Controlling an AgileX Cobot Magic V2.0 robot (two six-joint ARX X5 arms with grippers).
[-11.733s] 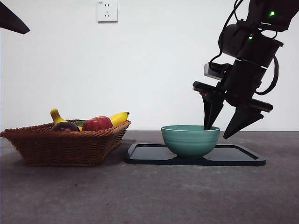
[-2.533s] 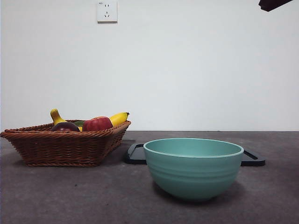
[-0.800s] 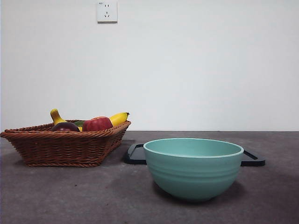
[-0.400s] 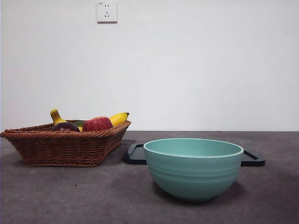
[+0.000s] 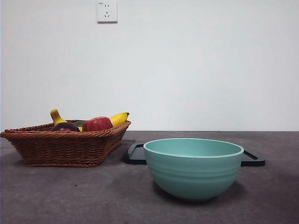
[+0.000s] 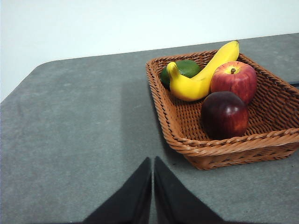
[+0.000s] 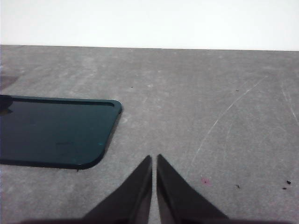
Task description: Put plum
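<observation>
The dark purple-maroon plum (image 6: 224, 115) lies in the wicker basket (image 6: 219, 147), next to a red apple (image 6: 233, 80). In the front view the plum (image 5: 65, 126) shows at the basket's (image 5: 65, 147) left, just over the rim. A teal bowl (image 5: 193, 167) stands near the front of the table. My left gripper (image 6: 153, 163) is shut and empty, above the table short of the basket. My right gripper (image 7: 154, 159) is shut and empty over bare table beside the black tray (image 7: 51, 133). Neither gripper shows in the front view.
The basket also holds a banana (image 6: 201, 74), a green fruit (image 6: 182, 70) and the red apple (image 5: 97, 123). The black tray (image 5: 252, 158) lies behind the bowl. A wall socket (image 5: 107, 10) is on the back wall.
The bowl has gone from the tray to the table's front, set down by an arm that has left the view. In the last second nothing has moved.
</observation>
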